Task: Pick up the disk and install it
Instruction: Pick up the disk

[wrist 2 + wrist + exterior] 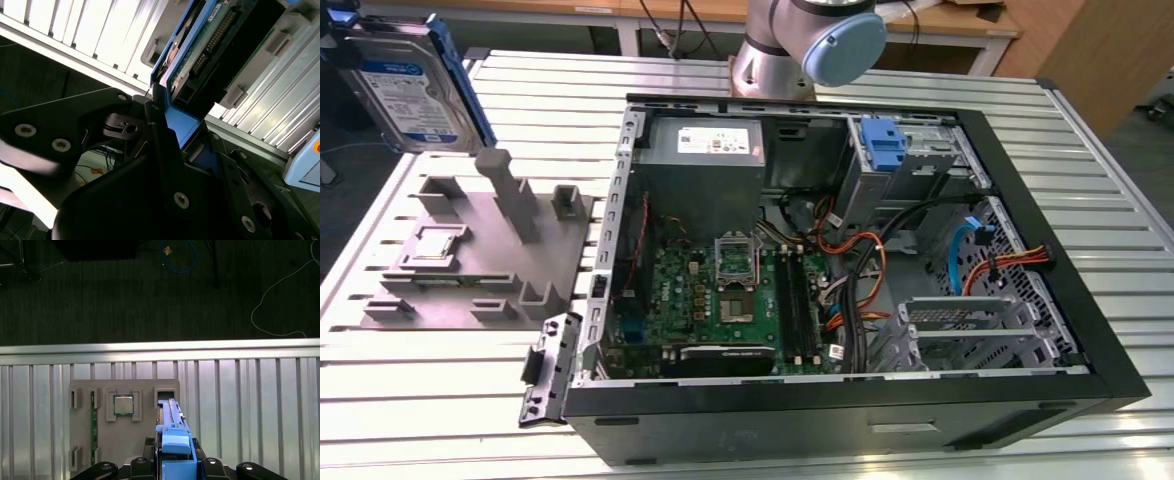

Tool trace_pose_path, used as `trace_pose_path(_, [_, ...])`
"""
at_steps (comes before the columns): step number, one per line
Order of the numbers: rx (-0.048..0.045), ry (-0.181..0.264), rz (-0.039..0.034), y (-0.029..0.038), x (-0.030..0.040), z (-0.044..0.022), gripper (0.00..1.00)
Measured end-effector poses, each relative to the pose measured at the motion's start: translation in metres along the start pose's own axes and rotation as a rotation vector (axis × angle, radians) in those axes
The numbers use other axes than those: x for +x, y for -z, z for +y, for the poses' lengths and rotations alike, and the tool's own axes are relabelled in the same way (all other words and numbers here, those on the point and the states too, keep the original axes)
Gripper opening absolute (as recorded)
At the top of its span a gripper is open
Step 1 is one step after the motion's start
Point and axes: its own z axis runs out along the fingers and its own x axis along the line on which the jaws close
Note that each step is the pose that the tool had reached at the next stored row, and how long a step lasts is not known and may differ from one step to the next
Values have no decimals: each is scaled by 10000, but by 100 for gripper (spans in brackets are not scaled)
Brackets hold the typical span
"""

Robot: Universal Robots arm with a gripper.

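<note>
Second wrist view: our gripper [175, 122] grips the disk [215, 35] by its blue frame [172, 42]. We'd guess stiff, heavyish, fragile.

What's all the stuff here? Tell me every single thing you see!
Disk: one, silver with a blue frame, lifted above the table at the exterior view's left.
Computer case: one, black, open, on the table.
Power box: one, grey, inside the case's far corner.
Circuit board: one, green, on the case floor.
Latch: one, blue, upright inside the case.
Wires: a bundle, orange and black, inside the case.
Tray: one, grey, beside the case.
Chip: one, silver, in a tray pocket.
Memory stick: one, green, in a tray slot.
Table: one, silver, slatted.
Arm: one, grey, behind the case.
Gripper: one, black, shut on the disk's blue frame.
</note>
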Motion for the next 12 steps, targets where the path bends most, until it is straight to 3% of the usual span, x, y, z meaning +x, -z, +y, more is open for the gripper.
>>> trace_pose_path(12, [0, 0, 0, 25, 0, 0, 37])
